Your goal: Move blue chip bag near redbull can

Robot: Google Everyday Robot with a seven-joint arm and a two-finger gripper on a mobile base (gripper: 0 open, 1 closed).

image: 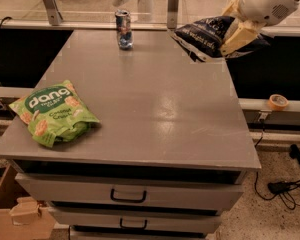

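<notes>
The blue chip bag [202,36] is a dark navy foil bag with white lettering. It hangs in the air above the table's far right corner. My gripper [235,31] is shut on its middle, with pale fingers [240,35] pinching it. The redbull can [123,29] stands upright near the table's far edge, left of the bag and apart from it.
A bright green "dang" bag [52,112] lies at the front left of the grey table [155,109]. Drawers are below the tabletop. A roll of tape [278,101] sits on a ledge at right. Cables lie on the floor at lower right.
</notes>
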